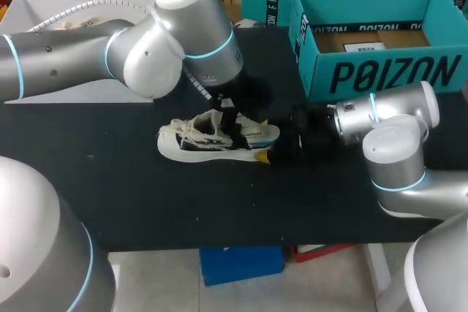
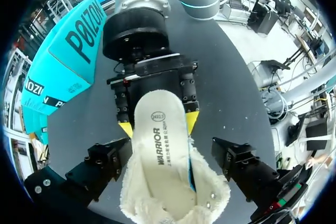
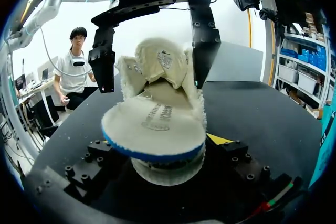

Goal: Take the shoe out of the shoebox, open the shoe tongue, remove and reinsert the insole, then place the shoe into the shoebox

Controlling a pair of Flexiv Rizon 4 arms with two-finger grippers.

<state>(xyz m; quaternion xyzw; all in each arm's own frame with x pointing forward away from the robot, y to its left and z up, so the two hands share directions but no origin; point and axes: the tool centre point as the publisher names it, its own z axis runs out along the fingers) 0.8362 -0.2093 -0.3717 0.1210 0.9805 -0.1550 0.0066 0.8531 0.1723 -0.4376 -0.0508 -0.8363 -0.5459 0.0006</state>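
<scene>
one cream shoe [image 1: 212, 140] with a fleecy lining sits upright in the middle of the black table [image 1: 131, 188]. its white insole [image 2: 157, 145], blue along the edge and with dark print on top, sticks half out of the shoe's mouth. the right gripper [image 2: 158, 124] is clamped on the insole's free end, a yellow tip at each edge. the left gripper [image 3: 153, 80] comes down from above, its black fingers spread wide and pressing the shoe's collar from both sides. the open teal shoebox [image 1: 380, 71] stands well apart from the shoe, at the table's far right corner.
</scene>
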